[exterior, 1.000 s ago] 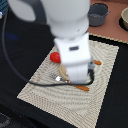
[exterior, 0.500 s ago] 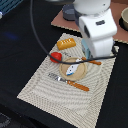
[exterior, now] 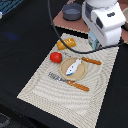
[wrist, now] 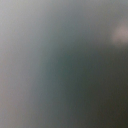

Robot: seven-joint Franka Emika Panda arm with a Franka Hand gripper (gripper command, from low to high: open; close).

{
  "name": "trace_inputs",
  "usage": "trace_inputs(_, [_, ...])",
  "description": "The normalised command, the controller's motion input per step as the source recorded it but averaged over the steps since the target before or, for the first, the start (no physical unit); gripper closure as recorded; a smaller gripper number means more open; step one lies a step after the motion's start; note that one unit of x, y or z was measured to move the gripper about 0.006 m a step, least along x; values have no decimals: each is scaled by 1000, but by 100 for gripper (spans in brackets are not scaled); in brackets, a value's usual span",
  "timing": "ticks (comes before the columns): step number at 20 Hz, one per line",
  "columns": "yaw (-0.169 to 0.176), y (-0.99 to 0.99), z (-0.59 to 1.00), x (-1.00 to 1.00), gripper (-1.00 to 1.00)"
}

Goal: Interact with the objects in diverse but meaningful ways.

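Left to right in the exterior view: red toy tomato (exterior: 55,57) sat on the striped placemat (exterior: 40,90), just beside the tan plate (exterior: 63,70). Orange-yellow ridged bread block (exterior: 66,44) lay near the mat's far edge. White-and-blue fish piece (exterior: 74,66) rested on the plate. Toy fork with orange handle (exterior: 68,82) lay on the near side of the plate, a knife-like piece with orange handle (exterior: 90,61) on the far side. Dark bowl (exterior: 72,12) sat on the brown surface beyond the mat. Arm's white wrist housing (exterior: 106,22) hung high toward the exterior view's right, over the mat's far corner. Fingers mostly hidden, but pincer looked part-open, as if stopped on something. Wrist view was pure blur, nothing readable. Something was likely held; judged mid-carry. Next move likely called for picking a spot to set it down, centring above it and descending.
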Motion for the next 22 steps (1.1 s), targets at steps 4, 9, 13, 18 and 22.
trace_inputs(4, [48,217,-521,-51,100])
trace_inputs(9, [48,186,-618,-205,100])
trace_inputs(13, [50,231,-219,-127,-100])
trace_inputs(18, [46,267,783,-7,-100])
trace_inputs(22, [56,269,948,0,-100])
